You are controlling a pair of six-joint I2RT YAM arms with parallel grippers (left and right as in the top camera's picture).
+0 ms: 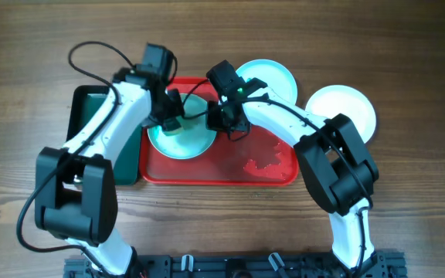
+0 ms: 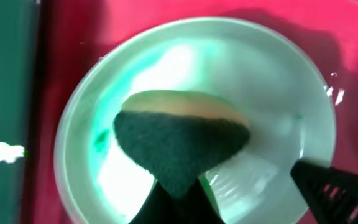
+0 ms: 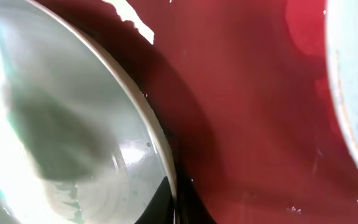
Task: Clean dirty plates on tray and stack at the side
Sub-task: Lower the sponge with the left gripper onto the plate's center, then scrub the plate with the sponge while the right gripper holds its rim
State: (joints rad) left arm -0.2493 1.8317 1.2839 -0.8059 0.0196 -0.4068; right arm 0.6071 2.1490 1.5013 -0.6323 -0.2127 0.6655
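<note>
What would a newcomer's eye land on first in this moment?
Both arms meet at the aqua plate on the red tray. The left end effector holds a green-faced sponge over it; the right end effector pinches its rim. A second aqua plate and a white plate lie by the tray's far right corner.

Glare on plate, blurry close-ups

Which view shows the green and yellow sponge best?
The left wrist view: the dark green and yellow sponge sits mid-frame on the pale aqua round plate. Overhead, the left claw hides it. The right wrist view shows that plate and the red plastic tray, no sponge.
</note>
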